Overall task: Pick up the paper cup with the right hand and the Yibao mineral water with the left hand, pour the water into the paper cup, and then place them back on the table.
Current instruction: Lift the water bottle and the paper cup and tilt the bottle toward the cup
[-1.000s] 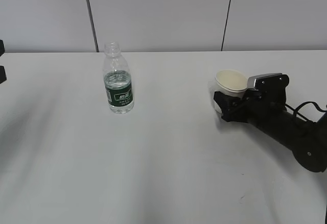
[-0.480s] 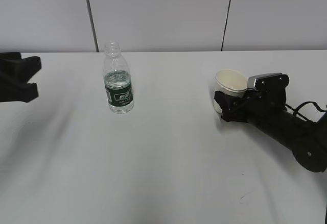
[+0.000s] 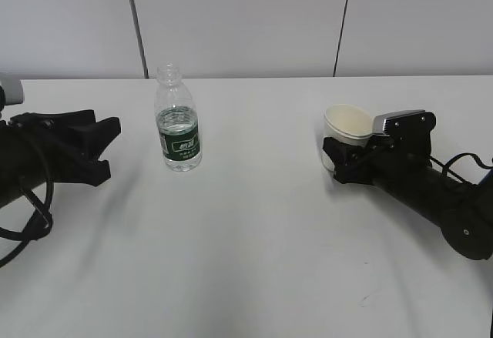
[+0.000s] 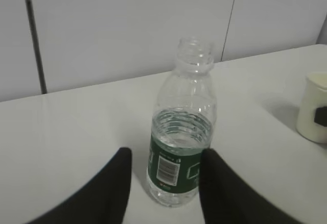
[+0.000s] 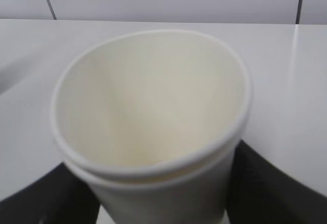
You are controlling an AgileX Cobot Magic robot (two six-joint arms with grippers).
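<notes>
The Yibao mineral water (image 3: 179,122), a clear capless bottle with a green label, stands upright on the white table (image 3: 254,238) at the left middle. My left gripper (image 3: 109,150) is open a short way to its left. In the left wrist view the bottle (image 4: 181,142) stands just beyond the spread black fingers of the left gripper (image 4: 167,157). The white paper cup (image 3: 347,125) sits at the right, held between the fingers of my right gripper (image 3: 345,155). In the right wrist view the cup (image 5: 153,106) fills the frame with the right gripper (image 5: 158,196) pressed on both its sides.
A grey panelled wall runs behind the table's far edge. A tiny dark mark (image 3: 363,301) lies at the front right. The cup also shows at the right edge of the left wrist view (image 4: 314,114). Bare tabletop lies between bottle and cup.
My left arm has come in from the left edge and moved right towards the bottle, jaws open. The right gripper and the cup have hardly moved.
</notes>
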